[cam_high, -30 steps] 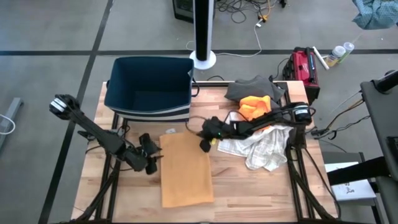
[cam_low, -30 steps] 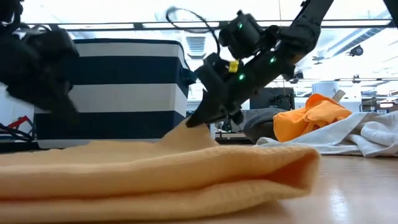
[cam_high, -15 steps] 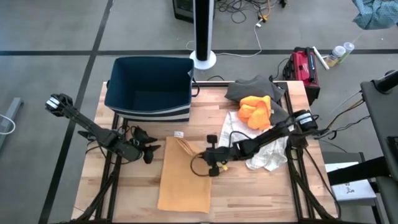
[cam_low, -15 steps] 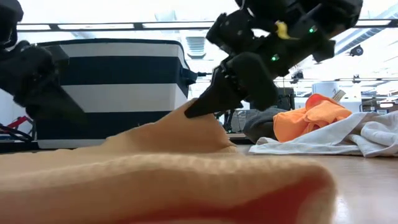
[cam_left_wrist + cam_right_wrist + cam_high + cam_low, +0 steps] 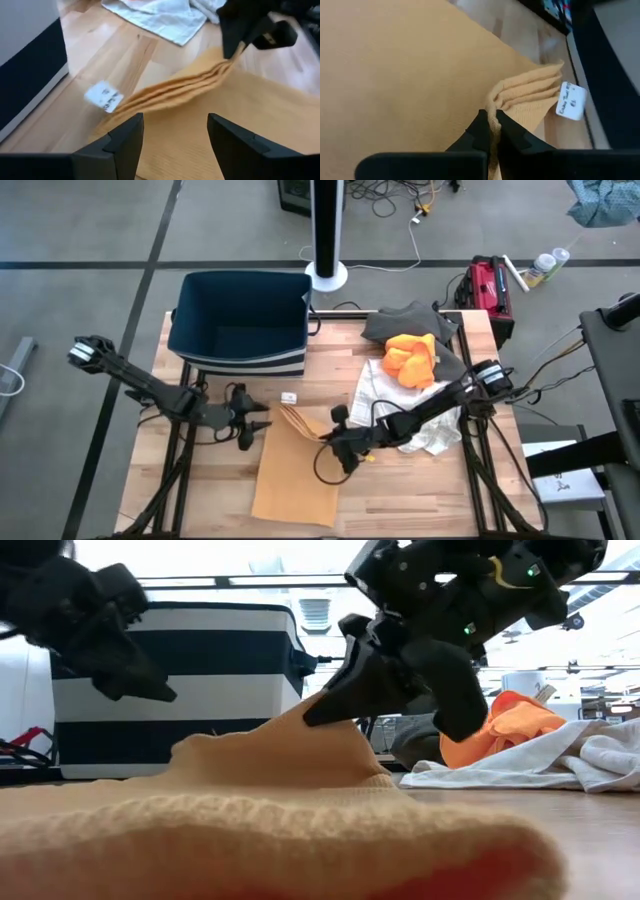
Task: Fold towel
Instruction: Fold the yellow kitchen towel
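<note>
Since a second ago your right gripper [image 5: 322, 437] has dragged the towel [image 5: 297, 480] edge toward the front of the worktop [image 5: 400, 490], away from the basket, and your left gripper [image 5: 256, 421] has stayed open by the towel's left side.

Biggest first: the worktop carries a navy basket [image 5: 240, 320] at the back left, a heap of other laundry [image 5: 415, 390] at the right, and the towel, tan, lying long in the middle, front end near the worktop's edge. Its far end is bunched into pleats, with a white label [image 5: 288, 396] sticking out just beside them.

Your right fingers [image 5: 485, 131] are pressed together, pinching that pleated edge and lifting it clear of the flat part — the low view shows the cloth rising to a peak under them. Your left fingers [image 5: 125, 145] stand spread with nothing between them, just beside the towel's far left corner.

You look to be mid-fold: one end is being carried over the rest, and only one side is held. Next, I'd say, keep drawing the pinched edge toward the front end and lay it down square. The free corner may lag and skew the fold, so bring your left gripper in to take it.
</note>
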Motion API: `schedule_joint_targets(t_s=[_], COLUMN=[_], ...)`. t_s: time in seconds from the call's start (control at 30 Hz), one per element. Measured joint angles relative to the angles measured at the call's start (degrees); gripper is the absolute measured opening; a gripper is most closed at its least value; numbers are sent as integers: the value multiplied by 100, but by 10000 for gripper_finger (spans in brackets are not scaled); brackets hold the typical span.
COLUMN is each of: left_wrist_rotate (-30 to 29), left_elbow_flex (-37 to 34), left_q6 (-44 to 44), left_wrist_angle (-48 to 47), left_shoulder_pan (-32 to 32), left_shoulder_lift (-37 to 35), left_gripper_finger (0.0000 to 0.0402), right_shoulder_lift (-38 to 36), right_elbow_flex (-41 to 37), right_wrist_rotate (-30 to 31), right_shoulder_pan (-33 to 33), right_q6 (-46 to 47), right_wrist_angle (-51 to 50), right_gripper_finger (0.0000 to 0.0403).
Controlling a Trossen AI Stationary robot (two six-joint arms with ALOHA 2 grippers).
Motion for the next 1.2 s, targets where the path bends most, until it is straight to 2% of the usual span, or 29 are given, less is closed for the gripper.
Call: schedule_joint_targets(t_s=[0.13,0.27,0.47,0.57,0.7,1.0,1.2], left_wrist_rotate=[750,1162,1330,1400,1641,1586,1253], left_elbow_flex=[345,868,1626,1705,1703,1536,1447], left_q6=[499,1273,1370,1386,1581,2021,2479], left_wrist_angle=[-9,-155,-2216,-2625,-2644,-2549,-1576], left_shoulder_pan=[582,860,1029,1199,1301,1257,1267], left_shoulder_lift=[472,959,1272,1271,1239,1459,2159], left_gripper_finger=[212,212,216,222,235,286,321], right_shoulder_lift=[46,64,85,85,85,85,85], right_elbow_flex=[12,58,58,58,58,61,63], right_wrist_rotate=[-37,-1,412,433,418,424,421], right_shoulder_pan=[98,111,232,286,301,297,297], right_q6=[-574,-1044,-1448,-1714,-1508,-1261,-1344], right_wrist_angle=[-16,-319,-596,-627,-621,-618,-634], right_gripper_finger=[7,7,7,7,8,8,8])
